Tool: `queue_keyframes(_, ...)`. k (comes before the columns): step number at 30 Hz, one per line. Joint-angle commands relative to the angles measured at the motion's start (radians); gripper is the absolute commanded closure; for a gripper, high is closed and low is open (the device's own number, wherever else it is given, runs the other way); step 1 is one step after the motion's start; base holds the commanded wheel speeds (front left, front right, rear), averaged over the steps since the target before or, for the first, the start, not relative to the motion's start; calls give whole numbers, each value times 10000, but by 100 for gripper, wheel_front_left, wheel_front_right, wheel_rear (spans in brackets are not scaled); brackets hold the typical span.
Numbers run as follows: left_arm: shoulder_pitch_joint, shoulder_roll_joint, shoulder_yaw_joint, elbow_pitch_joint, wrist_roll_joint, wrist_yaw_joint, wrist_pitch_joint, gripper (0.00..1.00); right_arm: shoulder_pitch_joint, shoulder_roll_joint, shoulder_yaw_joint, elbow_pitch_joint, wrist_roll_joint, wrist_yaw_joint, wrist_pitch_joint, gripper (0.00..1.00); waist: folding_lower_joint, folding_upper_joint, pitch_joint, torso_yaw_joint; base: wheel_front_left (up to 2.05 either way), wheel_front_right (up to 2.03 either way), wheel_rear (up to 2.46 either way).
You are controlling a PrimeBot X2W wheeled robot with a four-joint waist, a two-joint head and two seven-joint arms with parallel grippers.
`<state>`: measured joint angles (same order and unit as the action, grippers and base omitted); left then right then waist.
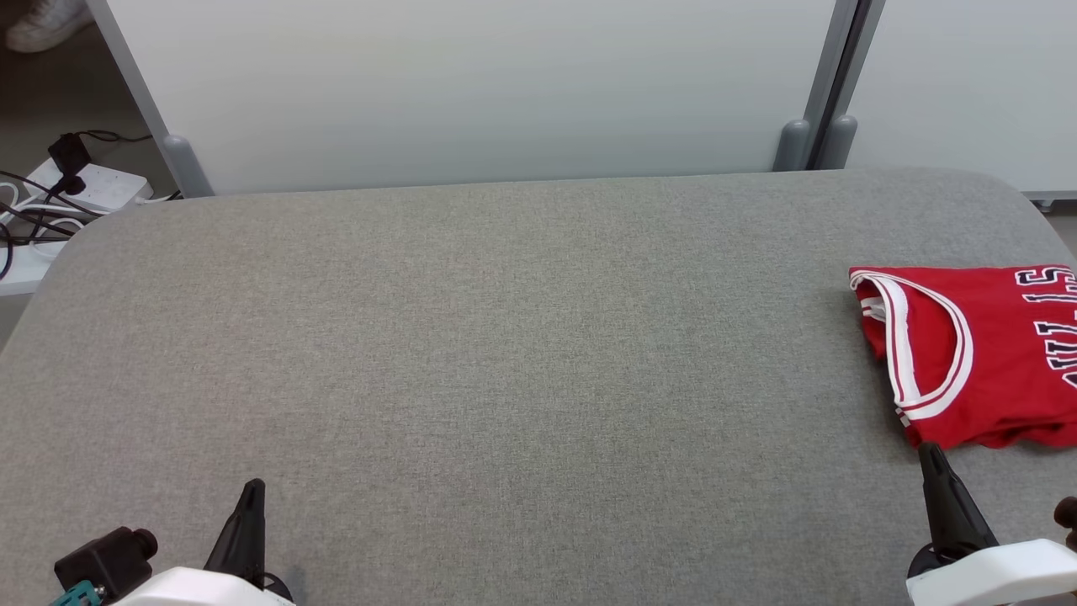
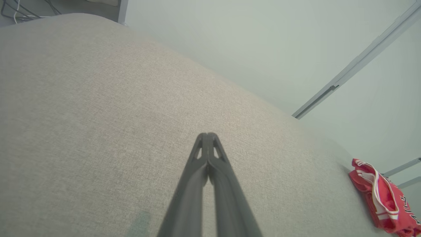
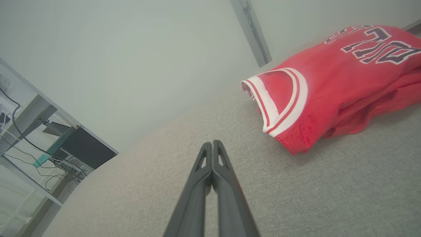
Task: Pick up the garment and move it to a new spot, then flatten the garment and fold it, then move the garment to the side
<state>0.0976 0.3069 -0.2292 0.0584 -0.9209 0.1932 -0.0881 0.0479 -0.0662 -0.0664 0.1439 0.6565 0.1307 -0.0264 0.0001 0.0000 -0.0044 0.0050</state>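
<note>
The garment [image 1: 976,353] is a red sleeveless jersey with white trim and dark lettering, lying folded at the right edge of the grey table [image 1: 505,337]. From the left wrist the garment [image 2: 381,197] appears small at the far right; from the right wrist the garment [image 3: 332,85] lies close, up and to the right. My right gripper [image 1: 930,454] is shut and empty, its tip just in front of the jersey's near corner, apart from it. Its closed tips [image 3: 212,143] hover over bare cloth. My left gripper [image 1: 252,488] rests shut at the near left, fingers [image 2: 208,135] pressed together.
A pale partition wall [image 1: 471,84] runs behind the table, with a grey post [image 1: 829,84] at the right. Cables and a power strip [image 1: 92,185] lie on the floor at the far left, near a shoe [image 1: 42,21]. Shelving with wires [image 3: 33,138] stands beyond the table's far end.
</note>
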Motion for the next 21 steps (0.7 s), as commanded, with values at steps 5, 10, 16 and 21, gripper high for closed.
queue_keyframes(5,-604,10,466,-66,-534,-289,98,100,-524,-81,-61,-147,747,0,110,100,-1,0,5,-3,0,0,0)
queue_keyframes(10,-693,-144,642,52,-946,-476,209,100,-590,-65,-88,-74,1302,0,192,100,-1,0,9,-6,0,0,0)
queue_keyframes(16,-801,-330,853,196,-1436,-700,344,100,-668,-47,-120,14,1965,0,290,100,-1,0,14,-9,0,0,0)
queue_keyframes(21,-892,-486,1031,318,-1847,-886,457,100,-733,-32,-147,87,2521,0,372,100,-1,0,19,-12,0,0,0)
